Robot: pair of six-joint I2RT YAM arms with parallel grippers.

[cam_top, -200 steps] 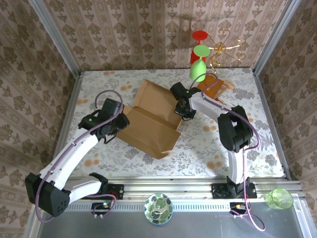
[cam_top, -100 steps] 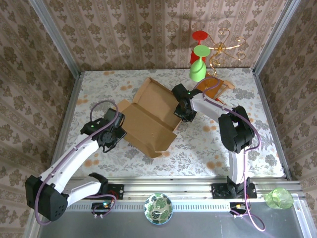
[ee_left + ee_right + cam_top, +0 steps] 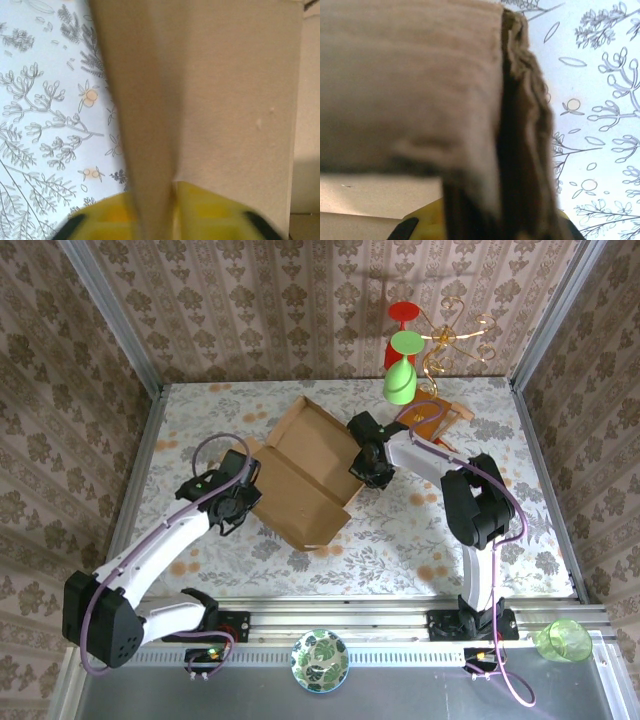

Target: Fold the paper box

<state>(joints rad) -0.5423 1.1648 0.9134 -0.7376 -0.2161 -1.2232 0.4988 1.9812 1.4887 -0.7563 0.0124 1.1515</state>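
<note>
Left fingers (image 3: 210,212) and right fingers (image 3: 427,226) clamp the apparently light, stiff, crease-prone paper box (image 3: 300,480) at its 9 and 3 o'clock edges.

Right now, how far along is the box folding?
Early stage. Done: little that can be seen; the paper box has creased panels but lies opened out on the table. In hand: the left end effector pinches a flap at its left edge, and the right end effector clamps layered cardboard at its right edge. Left: raising the walls and closing the lid.
</note>
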